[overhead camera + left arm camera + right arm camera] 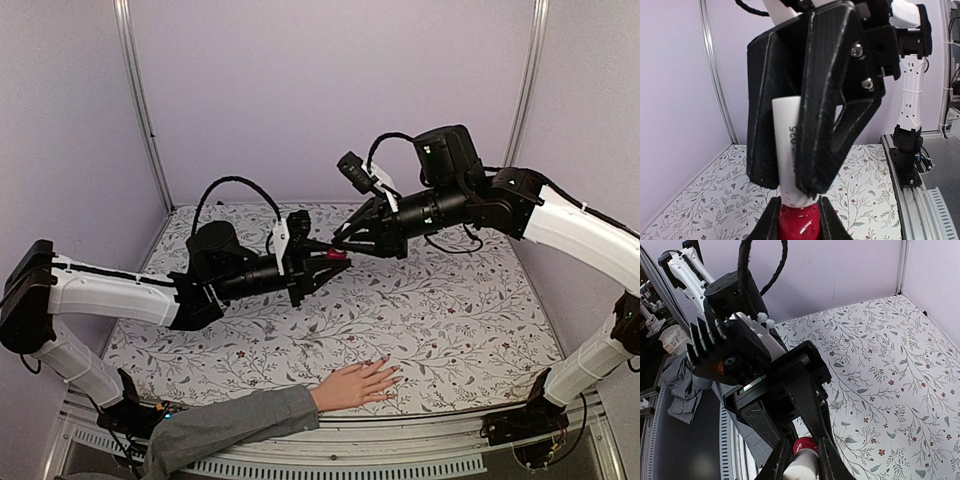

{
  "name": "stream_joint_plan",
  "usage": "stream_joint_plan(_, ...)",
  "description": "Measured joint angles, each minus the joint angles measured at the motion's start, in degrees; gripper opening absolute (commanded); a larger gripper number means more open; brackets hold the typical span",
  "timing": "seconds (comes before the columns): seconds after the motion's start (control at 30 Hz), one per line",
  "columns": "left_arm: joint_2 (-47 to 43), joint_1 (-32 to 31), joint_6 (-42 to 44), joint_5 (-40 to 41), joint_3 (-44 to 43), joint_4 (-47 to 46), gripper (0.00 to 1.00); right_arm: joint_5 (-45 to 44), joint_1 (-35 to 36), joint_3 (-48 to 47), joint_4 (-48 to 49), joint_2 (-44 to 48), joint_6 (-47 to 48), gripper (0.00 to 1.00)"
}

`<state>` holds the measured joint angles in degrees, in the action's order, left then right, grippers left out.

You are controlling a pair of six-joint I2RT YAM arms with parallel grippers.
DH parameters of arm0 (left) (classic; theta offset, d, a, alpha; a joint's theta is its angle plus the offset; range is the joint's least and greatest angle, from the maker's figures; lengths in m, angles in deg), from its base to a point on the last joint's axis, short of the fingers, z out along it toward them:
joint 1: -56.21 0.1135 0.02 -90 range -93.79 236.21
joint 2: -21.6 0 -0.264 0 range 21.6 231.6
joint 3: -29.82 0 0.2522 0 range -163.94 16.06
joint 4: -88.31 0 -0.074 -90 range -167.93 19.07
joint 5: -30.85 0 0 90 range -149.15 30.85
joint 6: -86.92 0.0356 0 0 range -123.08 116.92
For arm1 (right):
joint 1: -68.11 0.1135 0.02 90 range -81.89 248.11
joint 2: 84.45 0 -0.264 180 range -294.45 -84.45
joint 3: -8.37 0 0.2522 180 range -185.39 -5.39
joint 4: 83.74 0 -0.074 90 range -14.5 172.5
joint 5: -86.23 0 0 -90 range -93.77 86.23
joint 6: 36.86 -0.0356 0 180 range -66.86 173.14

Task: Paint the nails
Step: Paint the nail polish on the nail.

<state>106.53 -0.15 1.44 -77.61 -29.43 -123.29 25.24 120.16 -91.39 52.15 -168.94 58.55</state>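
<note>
At the near edge of the bench (pixel 450 320), flat and palm down: a pale hand (pixel 352 387) in a grey sleeve (pixel 235 425), fingers spread toward the right. At the fingertips, the nails (pixel 396 375), too small from above to tell painted from bare. Both arms well apart from the hand, raised over the middle of the flowered bench top.

Higher and farther back, left claw (pixel 326 264) clamped tight on the red glass body of a small bottle (pixel 799 222), held clear of the bench. Straight against it from the other side, right claw (pixel 347 244) drawn together around the bottle's white cap (pixel 785 150), one finger on each flank, seemingly pressed against the plastic. Cap's lower end meeting the red body, dark digits printed along its side. Tips of the two claws nearly touching, bottle between them.

Beyond, plain lilac walls (pixel 330 90) and two pale metal posts in the back corners.
</note>
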Motion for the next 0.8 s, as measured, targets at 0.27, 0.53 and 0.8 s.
stream_joint_plan(0.27, 0.0, 0.0, 0.3, 0.1, 0.0, 0.3, 0.0, -0.2, 0.0, -0.9, -1.9, -0.3, 0.8, 0.2)
stream_joint_plan(0.53, 0.1, 0.0, 0.4, 0.3, -0.2, 0.8, 0.0, -1.6, 0.0, -2.0, -3.9, -0.5, 2.7, 0.06)
stream_joint_plan(0.8, 0.2, -0.1, 0.4, 0.3, -0.4, 1.2, 0.0, -1.7, 0.0, -2.6, -5.0, -0.8, 3.2, 0.0)
